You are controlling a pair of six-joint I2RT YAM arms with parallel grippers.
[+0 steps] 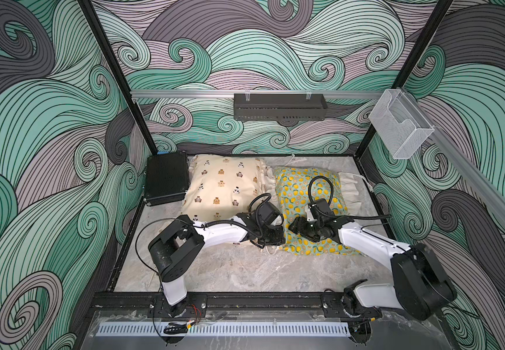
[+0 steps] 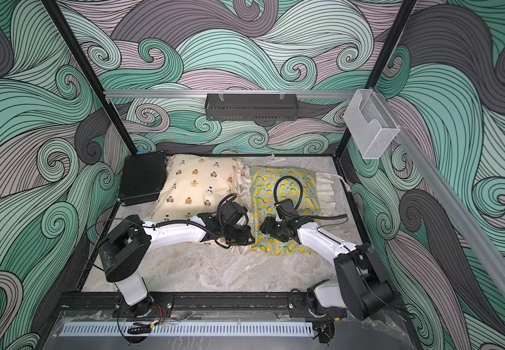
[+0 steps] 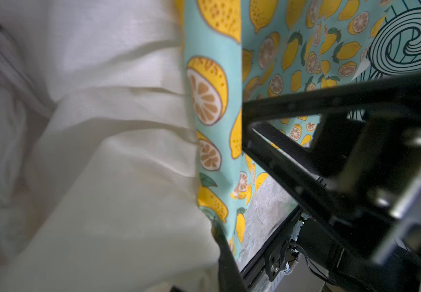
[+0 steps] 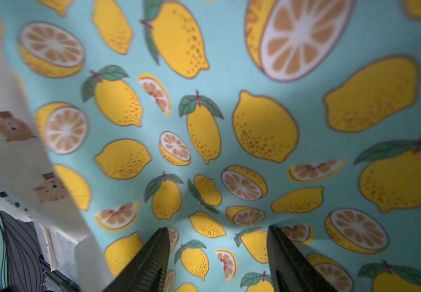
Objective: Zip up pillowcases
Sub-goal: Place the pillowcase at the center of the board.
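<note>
**Both arms at the lemon case, no zipper in sight**

The two pillowcases lay side by side at the back of the table [image 1: 230,272], the bear case's ruffled edge meeting the lemon case's plain one. The bear case [image 1: 221,185] sat just beside the black case [image 1: 166,178], and the lemon case [image 1: 293,188] lay on its right. Both looked stuffed and rested flat.

Both arms reached toward the near end of the strip between them. The right gripper [image 4: 217,227] was released. In its wrist view the fingers [image 4: 153,263] stood well apart with their tips at the lemon fabric, which puckered slightly ahead of them, and nothing was pinched between them. The left gripper [image 1: 271,239] sat low over the cream ruffle [image 3: 118,151] by the lemon case's near corner. Its wrist view showed only one dark finger against the ruffle's edge, so I could not tell whether it was grasping cloth, though it was nearly shut.

No view showed a zipper, a slider or an open seam on either case, so nothing could be counted as done. Judging by where the arms were, the work was on the lemon case's plain left side, more likely exposing the closure than pulling it. Neither gripper was seen holding the bear case, and whether it was zipped stayed hidden. At least the lemon case, and perhaps both, seemed left to close.
</note>
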